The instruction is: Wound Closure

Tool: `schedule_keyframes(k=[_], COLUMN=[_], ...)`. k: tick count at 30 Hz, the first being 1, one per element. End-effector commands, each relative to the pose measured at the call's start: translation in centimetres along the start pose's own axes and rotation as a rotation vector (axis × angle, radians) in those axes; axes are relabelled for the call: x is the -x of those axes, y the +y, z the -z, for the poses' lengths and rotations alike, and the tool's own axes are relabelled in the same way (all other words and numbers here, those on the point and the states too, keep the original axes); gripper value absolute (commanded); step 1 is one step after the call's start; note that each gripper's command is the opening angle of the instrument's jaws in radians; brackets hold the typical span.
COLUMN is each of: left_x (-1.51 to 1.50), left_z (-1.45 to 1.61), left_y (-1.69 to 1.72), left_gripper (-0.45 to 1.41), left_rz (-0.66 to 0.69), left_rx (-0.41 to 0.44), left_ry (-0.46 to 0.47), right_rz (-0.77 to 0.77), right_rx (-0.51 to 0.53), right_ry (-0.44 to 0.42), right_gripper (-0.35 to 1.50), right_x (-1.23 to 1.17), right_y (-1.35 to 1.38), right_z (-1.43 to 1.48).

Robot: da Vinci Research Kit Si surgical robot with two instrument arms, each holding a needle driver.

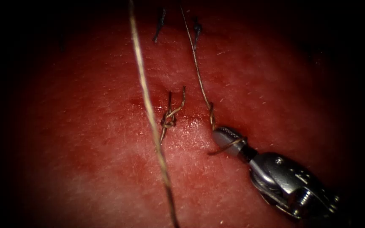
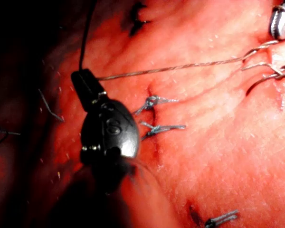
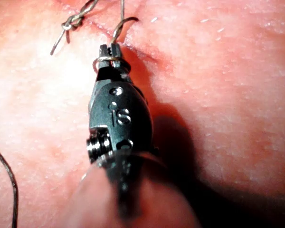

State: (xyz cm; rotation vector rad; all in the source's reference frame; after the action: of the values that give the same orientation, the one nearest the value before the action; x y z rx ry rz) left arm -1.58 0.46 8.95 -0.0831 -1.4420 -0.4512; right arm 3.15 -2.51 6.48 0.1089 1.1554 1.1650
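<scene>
Steel right tool [image 1: 227,138] fingers together, thread [image 1: 233,143] looped around; left tool [image 2: 85,85] fingers clamp thread

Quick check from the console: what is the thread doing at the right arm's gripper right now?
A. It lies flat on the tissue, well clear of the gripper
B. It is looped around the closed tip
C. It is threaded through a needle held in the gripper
B: a loop of thread wraps around the tip of the right gripper, whose jaws look shut, just right of the tied knot on the tissue.
</scene>
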Motion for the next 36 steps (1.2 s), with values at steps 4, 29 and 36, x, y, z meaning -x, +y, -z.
schedule_keyframes(k=[4, 29, 36], left_x=[-0.01, 0.01, -0.35], left_z=[-0.07, -0.48, -0.59], left_y=[0.22, 1.26, 1.27], left_gripper=[-0.45, -0.45, -0.45], left_rz=[-0.01, -0.037, -0.09], left_rx=[0.039, 0.131, 0.127], left_ry=[-0.013, -0.017, 0.012], right_rz=[0.003, 0.045, 0.028], right_rx=[-0.003, -0.026, -0.026], right_ry=[-0.002, -0.007, -0.015], right_gripper=[-0.35, -0.35, -0.35], right_x=[0.18, 0.59, 0.8], right_y=[-0.15, -0.66, -0.77], right_z=[0.04, 0.46, 0.54])
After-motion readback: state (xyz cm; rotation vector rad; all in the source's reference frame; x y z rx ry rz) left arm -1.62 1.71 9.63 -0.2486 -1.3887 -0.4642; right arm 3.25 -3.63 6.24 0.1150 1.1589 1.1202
